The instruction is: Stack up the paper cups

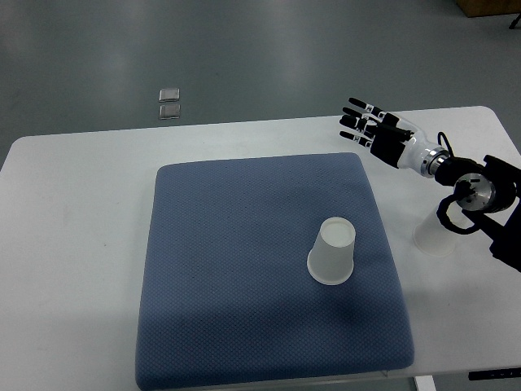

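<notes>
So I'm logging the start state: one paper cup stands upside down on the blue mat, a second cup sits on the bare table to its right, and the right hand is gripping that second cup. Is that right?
Not quite: the right hand grips nothing. The top view shows it open, fingers spread, above the table beyond the mat's far right corner, apart from the second cup. The rest holds: the first cup stands upside down on the blue mat.

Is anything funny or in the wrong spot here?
Nothing is spilled or broken. One paper cup stands upside down on the blue mat. The second cup sits off the mat on the white table, partly hidden under the right arm. The right robot hand is open and empty.
</notes>
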Robot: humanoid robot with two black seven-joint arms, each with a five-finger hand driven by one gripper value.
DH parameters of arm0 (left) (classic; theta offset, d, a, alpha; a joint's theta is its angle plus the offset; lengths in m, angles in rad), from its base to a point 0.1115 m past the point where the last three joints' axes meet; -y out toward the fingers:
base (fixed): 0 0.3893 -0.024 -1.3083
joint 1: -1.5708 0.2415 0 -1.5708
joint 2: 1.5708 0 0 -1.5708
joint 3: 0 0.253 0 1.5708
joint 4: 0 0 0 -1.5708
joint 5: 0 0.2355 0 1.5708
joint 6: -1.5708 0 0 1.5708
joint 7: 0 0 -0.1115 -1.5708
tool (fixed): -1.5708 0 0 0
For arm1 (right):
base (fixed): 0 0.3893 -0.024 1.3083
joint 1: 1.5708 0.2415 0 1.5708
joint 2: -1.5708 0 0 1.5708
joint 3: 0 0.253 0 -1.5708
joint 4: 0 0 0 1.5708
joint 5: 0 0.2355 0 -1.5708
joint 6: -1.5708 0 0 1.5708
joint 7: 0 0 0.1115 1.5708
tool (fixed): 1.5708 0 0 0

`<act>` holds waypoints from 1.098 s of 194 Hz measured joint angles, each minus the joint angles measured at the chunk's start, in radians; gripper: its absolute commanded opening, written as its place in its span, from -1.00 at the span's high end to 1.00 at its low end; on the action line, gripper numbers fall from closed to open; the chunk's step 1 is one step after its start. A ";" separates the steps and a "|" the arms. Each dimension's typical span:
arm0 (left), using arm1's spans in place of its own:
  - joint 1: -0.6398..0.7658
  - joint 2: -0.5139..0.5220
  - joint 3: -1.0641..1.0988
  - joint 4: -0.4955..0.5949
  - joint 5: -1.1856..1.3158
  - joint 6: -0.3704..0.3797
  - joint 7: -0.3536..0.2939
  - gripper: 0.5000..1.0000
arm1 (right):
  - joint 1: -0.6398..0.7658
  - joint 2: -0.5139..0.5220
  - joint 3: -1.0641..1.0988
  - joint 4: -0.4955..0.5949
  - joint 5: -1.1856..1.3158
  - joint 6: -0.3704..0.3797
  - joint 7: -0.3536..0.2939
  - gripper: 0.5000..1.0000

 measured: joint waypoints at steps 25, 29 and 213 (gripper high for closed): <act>0.000 0.000 0.001 0.000 0.000 0.000 0.000 -1.00 | 0.013 -0.034 0.000 -0.021 -0.007 -0.004 0.000 -0.69; 0.000 0.000 0.001 0.000 0.000 0.000 0.000 -1.00 | 0.016 -0.036 0.000 -0.029 -0.007 -0.001 0.000 -0.69; 0.000 0.000 0.001 0.000 0.000 0.000 0.000 -1.00 | 0.130 -0.379 -0.288 0.024 -1.046 0.145 0.358 -0.68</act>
